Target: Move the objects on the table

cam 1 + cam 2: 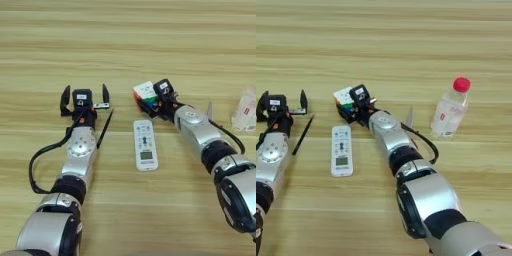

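On the table [128, 45], right end effector [152, 100] clamped on puzzle cube [144, 93]; left end effector [85, 95] wide, empty.

You've got a light-brown table [128, 40] with horizontal plank grain lines; a cube [144, 95] in white, red, green and blue patches; a white remote [145, 145] with dark buttons; a clear bottle [449, 112] — red cap; black-fingered grippers — left [85, 95], right [159, 97] — on silver arms

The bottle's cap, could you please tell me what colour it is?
Red cap, on the clear bottle; clearest in the right eye view.
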Robot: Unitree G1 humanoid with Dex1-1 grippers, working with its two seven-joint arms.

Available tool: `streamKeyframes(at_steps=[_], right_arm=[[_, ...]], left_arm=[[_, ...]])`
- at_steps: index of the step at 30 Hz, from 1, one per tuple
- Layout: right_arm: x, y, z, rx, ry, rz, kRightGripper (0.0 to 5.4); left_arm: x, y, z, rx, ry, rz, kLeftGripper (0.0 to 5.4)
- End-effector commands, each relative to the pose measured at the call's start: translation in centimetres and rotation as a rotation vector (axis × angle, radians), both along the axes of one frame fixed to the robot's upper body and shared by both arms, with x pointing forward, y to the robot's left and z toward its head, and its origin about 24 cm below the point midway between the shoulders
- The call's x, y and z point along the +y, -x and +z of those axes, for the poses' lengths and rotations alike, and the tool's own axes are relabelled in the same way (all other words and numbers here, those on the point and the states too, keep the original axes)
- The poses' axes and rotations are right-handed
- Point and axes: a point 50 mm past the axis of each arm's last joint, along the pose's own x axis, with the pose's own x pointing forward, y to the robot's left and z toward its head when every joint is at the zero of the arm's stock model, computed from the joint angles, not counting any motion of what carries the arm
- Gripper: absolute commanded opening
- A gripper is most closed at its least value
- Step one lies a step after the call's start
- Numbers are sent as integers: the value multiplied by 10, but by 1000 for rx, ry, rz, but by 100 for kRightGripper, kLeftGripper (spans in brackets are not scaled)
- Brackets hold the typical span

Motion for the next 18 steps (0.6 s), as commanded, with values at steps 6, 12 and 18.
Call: streamKeyframes(at_steps=[6, 12, 18], right_arm=[[0, 1, -1, 7, -4, 6, 337], [-2, 1, 1, -6, -10, 5, 337], [-5, 3, 5, -29, -33, 7, 337]], left_arm=[[-1, -1, 2, -3, -10, -1, 540], [-1, -2, 2, -2, -10, -1, 540], [-1, -2, 2, -1, -10, -1, 540]])
